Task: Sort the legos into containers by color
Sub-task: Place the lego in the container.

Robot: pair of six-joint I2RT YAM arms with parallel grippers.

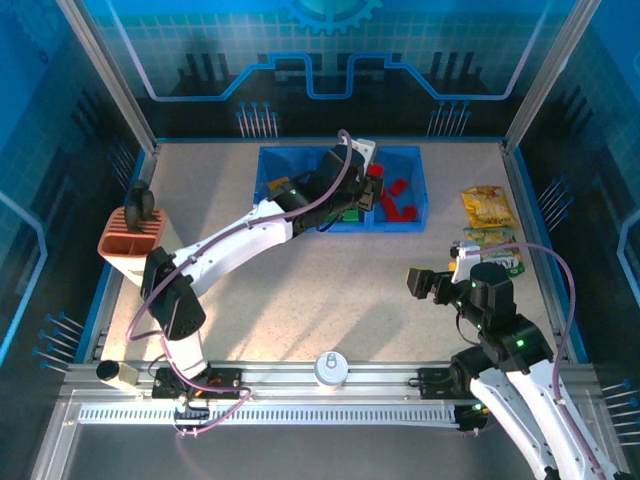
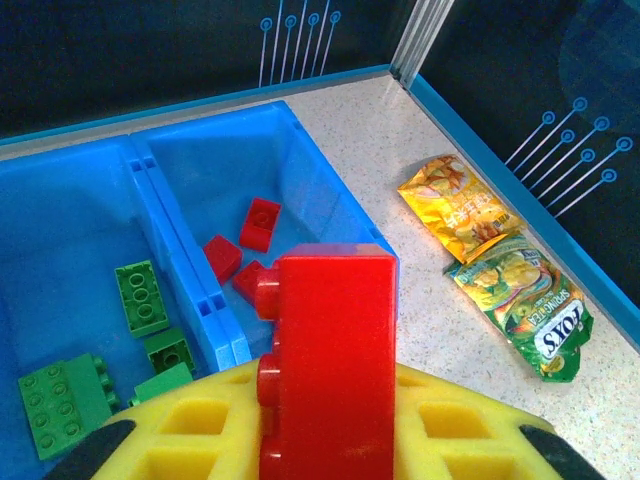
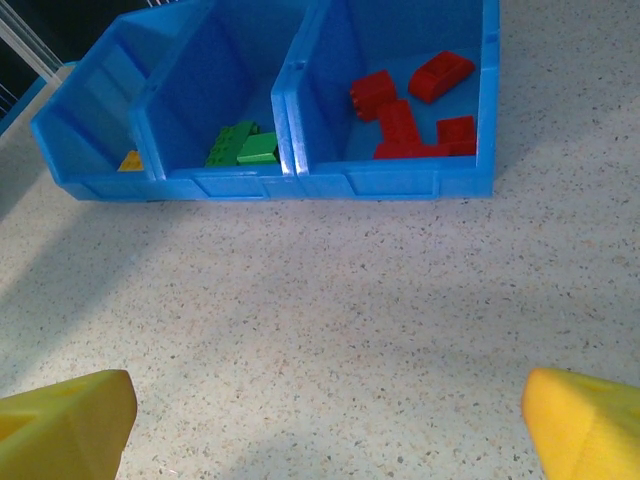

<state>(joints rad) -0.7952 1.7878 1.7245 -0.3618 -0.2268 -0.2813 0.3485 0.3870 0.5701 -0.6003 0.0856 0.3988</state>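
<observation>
My left gripper (image 1: pixel 362 178) hangs over the blue tray (image 1: pixel 400 226), shut on an upright red lego (image 2: pixel 330 360) between its yellow pads (image 2: pixel 190 430). Below the held lego lies the tray's right compartment with red legos (image 2: pixel 260 222). The middle compartment holds green legos (image 2: pixel 140 295). In the right wrist view the tray (image 3: pixel 400 185) shows red legos (image 3: pixel 400 125) on the right, green legos (image 3: pixel 240 145) in the middle and a yellow lego (image 3: pixel 130 160) on the left. My right gripper (image 1: pixel 425 283) stands open over bare table, its yellow fingertips (image 3: pixel 70 420) far apart, nothing between them.
Two snack packets (image 1: pixel 485 205) (image 1: pixel 495 245) lie right of the tray, near the table's right edge. A salmon-orange slotted holder (image 1: pixel 130 235) with black utensils stands at the left edge. A white round knob (image 1: pixel 330 367) sits on the front rail.
</observation>
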